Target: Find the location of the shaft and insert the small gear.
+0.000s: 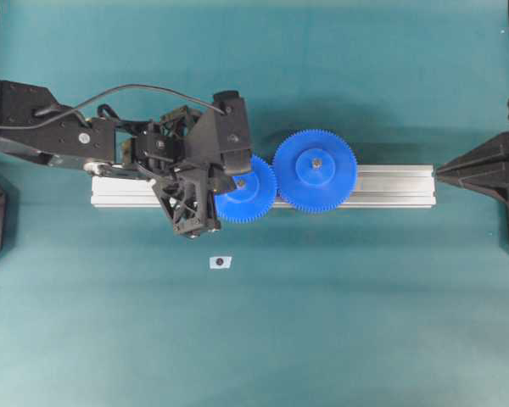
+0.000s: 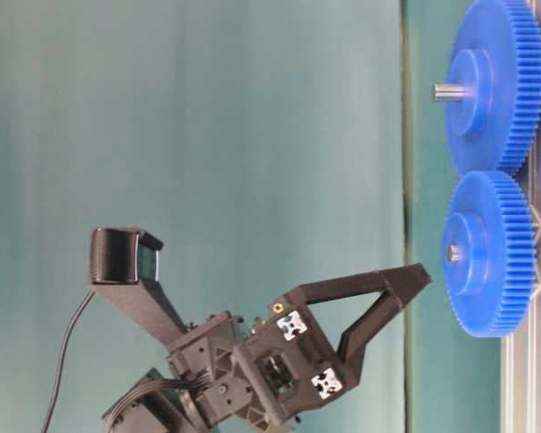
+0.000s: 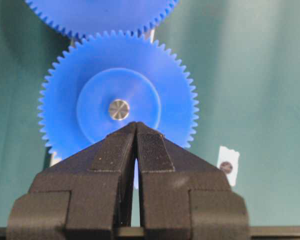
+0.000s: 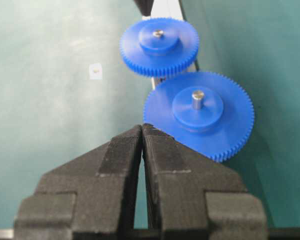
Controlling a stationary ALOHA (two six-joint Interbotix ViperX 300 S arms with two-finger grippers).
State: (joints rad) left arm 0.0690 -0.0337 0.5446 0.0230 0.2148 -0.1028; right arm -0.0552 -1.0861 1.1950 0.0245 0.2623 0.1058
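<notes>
The small gear [image 1: 253,199] sits on the aluminium rail [image 1: 390,185], its teeth meeting the larger blue gear [image 1: 316,170]. The shaft shows only as a grey metal tip in the small gear's hub [image 3: 119,109]; its base is hidden. The tip also shows in the table-level view [image 2: 452,253] and the right wrist view [image 4: 158,33]. My left gripper [image 1: 234,180] is shut and empty, its tip [image 3: 136,125] just beside the shaft tip and a little off the hub [image 2: 424,275]. My right gripper [image 1: 439,172] is shut and empty at the rail's right end [image 4: 142,126].
A small white tag with a dark dot [image 1: 221,262] lies on the teal table in front of the rail. The larger gear carries its own grey pin [image 4: 197,97]. Black arm bases stand at the left and right table edges.
</notes>
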